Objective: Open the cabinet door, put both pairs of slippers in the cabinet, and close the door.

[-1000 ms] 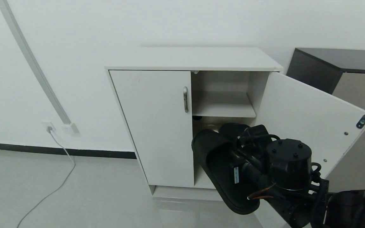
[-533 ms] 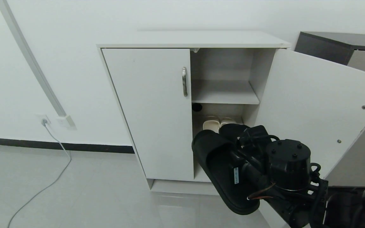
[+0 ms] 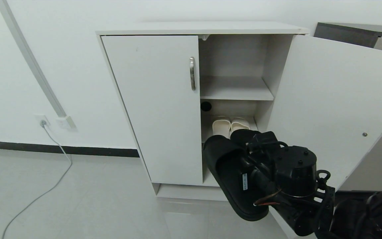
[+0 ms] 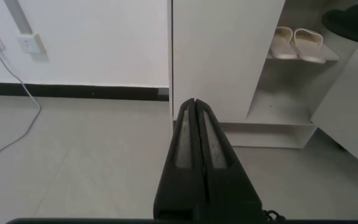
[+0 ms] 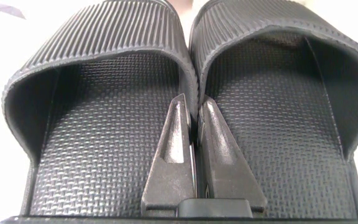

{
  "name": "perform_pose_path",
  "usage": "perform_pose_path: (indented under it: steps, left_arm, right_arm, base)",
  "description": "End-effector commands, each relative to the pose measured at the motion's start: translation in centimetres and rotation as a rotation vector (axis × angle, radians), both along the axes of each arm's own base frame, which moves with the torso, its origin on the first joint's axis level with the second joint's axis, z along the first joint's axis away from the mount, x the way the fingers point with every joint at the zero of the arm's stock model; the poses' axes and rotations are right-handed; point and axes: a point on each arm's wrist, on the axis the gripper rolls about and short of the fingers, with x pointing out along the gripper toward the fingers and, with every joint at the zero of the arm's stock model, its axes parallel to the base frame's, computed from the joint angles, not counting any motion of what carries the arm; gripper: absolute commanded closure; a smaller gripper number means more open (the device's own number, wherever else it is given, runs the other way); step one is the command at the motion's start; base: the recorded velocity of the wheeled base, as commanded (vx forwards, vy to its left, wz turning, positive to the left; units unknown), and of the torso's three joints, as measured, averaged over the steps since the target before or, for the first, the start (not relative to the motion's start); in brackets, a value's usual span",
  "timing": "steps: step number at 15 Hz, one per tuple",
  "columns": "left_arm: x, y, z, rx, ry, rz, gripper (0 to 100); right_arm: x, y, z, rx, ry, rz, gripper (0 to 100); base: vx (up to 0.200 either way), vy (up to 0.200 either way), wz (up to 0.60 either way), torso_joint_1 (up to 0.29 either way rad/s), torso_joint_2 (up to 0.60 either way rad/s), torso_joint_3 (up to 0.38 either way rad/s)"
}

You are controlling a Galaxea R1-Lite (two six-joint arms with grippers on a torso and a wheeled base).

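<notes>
Black ribbed rubber slippers (image 3: 230, 176), a pair held side by side, hang in the air just before the open half of the white cabinet (image 3: 151, 99), level with its lower compartment. Toe bands point toward the cabinet, heels slope down and away from it.

Right gripper (image 5: 191, 102): one finger inside each slipper, the two adjoining side walls pinched between them.

Left gripper (image 4: 194, 106): fingers pressed flat together with nothing between, low over the grey tiled floor (image 4: 92, 162), out in front of the cabinet and apart from it.

Right door (image 3: 327, 99) is swung wide. Left door (image 3: 158, 126) is shut, with a vertical metal handle (image 3: 192, 73) at its inner edge.

Inside: upper shelf (image 3: 235, 88) bare. On the lower shelf (image 4: 303, 59) a pair of cream slippers (image 3: 230, 125) sits side by side toward the back, beyond the black pair.

Wall socket (image 3: 41, 123) to the cabinet's left, with a grey cable (image 3: 58, 181) trailing from it across the floor. Dark cabinet (image 3: 343, 31) stands beyond the open door.
</notes>
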Motion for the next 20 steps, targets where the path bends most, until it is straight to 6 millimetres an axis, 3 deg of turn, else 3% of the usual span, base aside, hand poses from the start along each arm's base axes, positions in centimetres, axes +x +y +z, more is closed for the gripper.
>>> perform_pose_path:
  steps: [1, 5, 9, 16, 20]
  left_arm:
    - [0.0, 0.0, 0.0, 0.000, 0.001, 0.000, 100]
    - [0.0, 0.0, 0.0, 0.001, 0.001, 0.000, 100]
    - [0.0, 0.0, 0.0, 0.001, 0.001, 0.000, 100]
    - [0.0, 0.0, 0.0, 0.003, 0.001, 0.000, 100]
    - [0.0, 0.0, 0.0, 0.003, 0.001, 0.000, 100]
  right_arm:
    - [0.6, 0.7, 0.3, 0.002, -0.011, -0.038, 100]
    - [2.4, 3.0, 4.3, 0.056, 0.026, -0.214, 100]
    - [3.2, 3.7, 10.0, 0.099, -0.010, -0.259, 100]
    - [3.9, 3.8, 10.9, 0.093, -0.009, -0.270, 100]
    - [4.5, 3.6, 10.6, 0.086, -0.008, -0.286, 100]
  base:
    - [0.000, 0.000, 0.00, 0.000, 0.00, 0.000]
    - [0.000, 0.000, 0.00, 0.000, 0.00, 0.000]
    - [0.000, 0.000, 0.00, 0.000, 0.00, 0.000]
    - [0.000, 0.000, 0.00, 0.000, 0.00, 0.000]
    - [0.200, 0.000, 0.00, 0.001, 0.00, 0.001]
